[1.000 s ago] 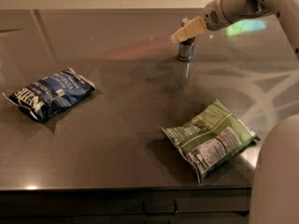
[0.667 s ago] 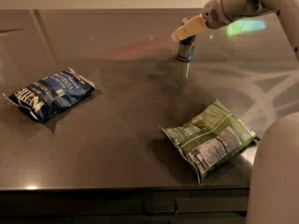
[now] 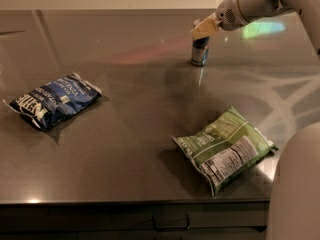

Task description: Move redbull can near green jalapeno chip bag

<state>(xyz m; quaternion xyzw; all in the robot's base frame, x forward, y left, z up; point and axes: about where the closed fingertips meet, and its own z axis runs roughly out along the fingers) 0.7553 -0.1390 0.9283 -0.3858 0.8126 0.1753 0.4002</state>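
Note:
The redbull can [image 3: 200, 53] stands upright on the dark table, a little right of centre. My gripper [image 3: 203, 29] is right over the can's top and covers the can's upper part. The arm comes in from the upper right. The green jalapeno chip bag [image 3: 223, 147] lies flat near the front right of the table with its white nutrition panel facing up, well apart from the can and nearer to the camera.
A dark blue chip bag [image 3: 52, 99] lies at the left of the table. The table's front edge [image 3: 130, 202] runs along the bottom. Part of my white body [image 3: 295, 189] fills the lower right corner.

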